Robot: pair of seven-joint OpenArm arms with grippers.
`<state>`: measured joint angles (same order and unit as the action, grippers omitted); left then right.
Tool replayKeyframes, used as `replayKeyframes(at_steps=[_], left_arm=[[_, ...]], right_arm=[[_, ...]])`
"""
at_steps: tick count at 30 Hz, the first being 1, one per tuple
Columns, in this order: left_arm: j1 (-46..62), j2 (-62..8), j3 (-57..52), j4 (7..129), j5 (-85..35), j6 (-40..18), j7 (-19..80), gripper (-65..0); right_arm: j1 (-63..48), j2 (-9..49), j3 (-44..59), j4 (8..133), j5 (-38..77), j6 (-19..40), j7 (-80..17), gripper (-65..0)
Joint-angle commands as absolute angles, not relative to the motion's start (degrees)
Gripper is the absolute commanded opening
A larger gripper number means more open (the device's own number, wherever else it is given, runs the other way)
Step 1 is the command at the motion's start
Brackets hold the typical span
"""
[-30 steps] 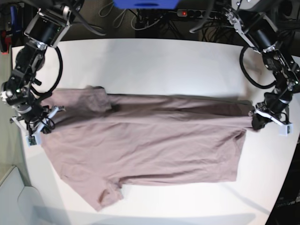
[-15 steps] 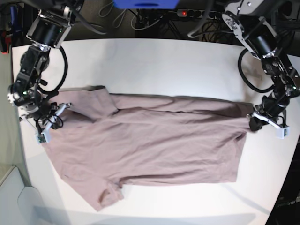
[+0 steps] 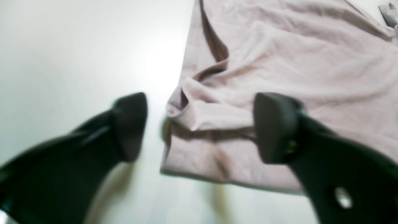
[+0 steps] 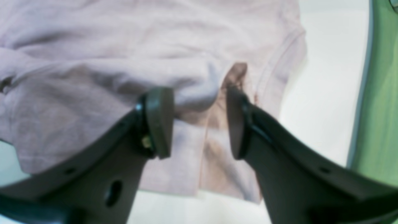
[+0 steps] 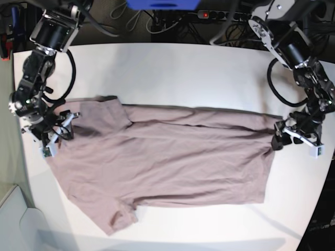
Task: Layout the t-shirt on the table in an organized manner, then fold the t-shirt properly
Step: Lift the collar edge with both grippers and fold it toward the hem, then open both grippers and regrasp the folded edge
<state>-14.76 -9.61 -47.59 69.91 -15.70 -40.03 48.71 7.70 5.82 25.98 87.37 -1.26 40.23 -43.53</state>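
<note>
The mauve t-shirt (image 5: 167, 157) lies spread flat across the white table (image 5: 172, 73), with the hem at the right and a sleeve at the lower left. My left gripper (image 5: 276, 141) is at the shirt's right edge. In the left wrist view it (image 3: 202, 124) is open, and a rumpled hem corner (image 3: 199, 112) lies loose between its fingers. My right gripper (image 5: 56, 133) is at the shirt's left shoulder end. In the right wrist view it (image 4: 199, 121) is open, its fingers straddling a raised fold of cloth (image 4: 192, 84).
Cables and a power strip (image 5: 209, 14) lie beyond the table's far edge. A pale grey object (image 5: 15, 219) sits off the lower left. A green surface (image 4: 382, 109) borders the table beside my right gripper. The table's curved edge runs close to my left gripper.
Both grippers have opened and let go of the shirt, which has settled flat. My left gripper moved slightly down and inward. My right gripper shifted toward the shirt.
</note>
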Motion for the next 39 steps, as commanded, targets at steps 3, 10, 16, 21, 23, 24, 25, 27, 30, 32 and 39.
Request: replayKeyframes(at_steps=[3,10,16,21,23,24,25,27,30,32,39], left_arm=[[-14.9,-10.0,-47.5,74.3,-17.2,-40.0,48.0,-4.2],[-8.4,-9.2,-47.5,75.7,-17.0,-40.0,46.9,-4.1],[-7.3,-9.4,-47.4,69.1,-16.7,-40.0,41.1,-4.1],[-7.7,-9.4,-47.4,68.7,-16.7,-40.0,40.9,-4.2],[-8.0,-9.8,-47.4,68.6,-16.7,-40.0,40.9,-4.2],[-8.6,-10.3,-47.3,68.4,-16.7,-40.0,40.9,-4.2],[-8.7,-10.7,-46.3,67.9,-16.7,-40.0,40.9,-4.3],[-8.8,-11.8,-44.1,66.2,-16.7,-40.0,40.7,-5.0],[-8.8,-12.2,-43.2,65.1,-16.7,-40.0,38.8,-15.9],[-8.8,-12.1,-43.2,65.1,-16.7,-40.0,38.5,-27.7],[-8.8,-12.0,-43.2,65.0,-16.7,-40.0,38.3,-50.2]], right_arm=[[7.8,6.5,28.4,91.9,-0.4,40.0,-42.4,-35.5],[2.6,6.1,30.6,96.3,-0.1,40.0,-42.3,-35.5],[-0.5,5.1,30.6,96.2,-0.1,40.0,-42.2,-35.5],[-0.8,5.2,30.8,96.2,-0.1,40.0,-42.2,-35.5],[-1.2,5.2,32.0,96.2,-0.1,40.0,-42.2,-35.5],[-1.1,5.2,32.7,96.2,-0.1,40.0,-42.2,-35.5],[-1.1,5.2,33.4,96.1,-0.1,40.0,-42.2,-35.5],[-1.1,5.2,33.9,96.1,-0.1,40.0,-42.2,-35.5],[-1.2,5.3,33.9,96.1,-0.1,40.0,-42.2,-35.5],[-1.2,5.3,34.8,96.1,-0.1,40.0,-42.2,-35.5],[-1.1,5.8,37.1,96.1,-0.1,40.0,-42.2,-35.5]])
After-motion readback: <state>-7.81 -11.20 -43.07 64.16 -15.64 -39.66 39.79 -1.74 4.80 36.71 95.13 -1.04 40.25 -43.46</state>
